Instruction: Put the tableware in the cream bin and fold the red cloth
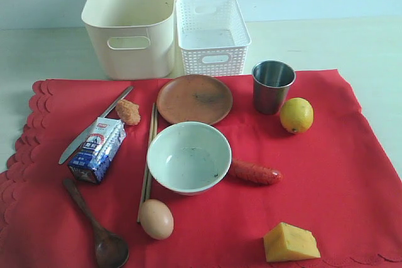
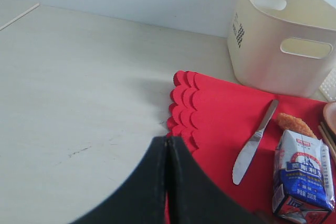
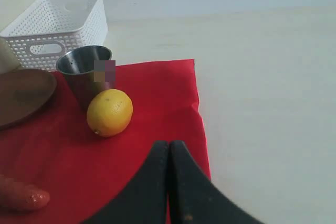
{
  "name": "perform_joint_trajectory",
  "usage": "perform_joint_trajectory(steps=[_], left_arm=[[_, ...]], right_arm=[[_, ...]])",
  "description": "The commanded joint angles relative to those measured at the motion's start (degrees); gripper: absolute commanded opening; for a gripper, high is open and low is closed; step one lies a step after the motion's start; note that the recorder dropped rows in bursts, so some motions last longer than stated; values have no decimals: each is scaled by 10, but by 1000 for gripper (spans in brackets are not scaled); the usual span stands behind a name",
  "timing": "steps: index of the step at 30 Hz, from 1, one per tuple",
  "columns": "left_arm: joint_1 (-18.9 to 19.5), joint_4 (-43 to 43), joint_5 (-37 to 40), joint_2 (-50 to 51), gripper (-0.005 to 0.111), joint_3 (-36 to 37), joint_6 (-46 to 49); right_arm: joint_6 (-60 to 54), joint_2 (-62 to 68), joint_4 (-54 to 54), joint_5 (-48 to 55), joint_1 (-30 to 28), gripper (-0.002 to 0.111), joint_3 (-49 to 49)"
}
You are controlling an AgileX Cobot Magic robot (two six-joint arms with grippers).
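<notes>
**Tableware all out on the cloth, both grippers closed and empty**

Exterior view: the red cloth (image 1: 339,174) lies flat on the pale table (image 1: 352,42), its scalloped edge to the left. At its far edge stand the cream bin (image 1: 129,26) and, just beside it, a white lattice basket (image 1: 213,36). On the cloth, the brown plate (image 1: 194,99) sits near the far edge. The steel cup (image 1: 272,86) is to its right, with a lemon (image 1: 296,115) just beside it. The white ceramic bowl (image 1: 188,157) is in the middle, the chopsticks (image 1: 148,155) along its left side and a sausage (image 1: 254,172) on its right. The knife (image 1: 94,125) lies slanted toward the far-left corner, near a fried nugget (image 1: 128,112) and a milk carton (image 1: 97,149). The wooden spoon (image 1: 94,224) lies at the near-left corner, an egg (image 1: 156,218) and a cheese wedge (image 1: 290,242) by the near edge.

Left wrist view: the left gripper (image 2: 167,142) has its jaws pressed together on nothing, over the scalloped edge.

Right wrist view: the right gripper (image 3: 168,145) is likewise closed and empty, over the cloth's straight right edge.
</notes>
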Motion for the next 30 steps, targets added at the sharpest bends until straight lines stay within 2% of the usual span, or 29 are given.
perform_joint_trajectory(steps=[1, 30], left_arm=[[-4, 3, -3, -4, 0, 1, 2], [-4, 3, -3, -4, 0, 1, 2]], right_arm=[[-1, 25, 0, -11, 0, 0, -10], [-1, 269, 0, -7, 0, 0, -214]])
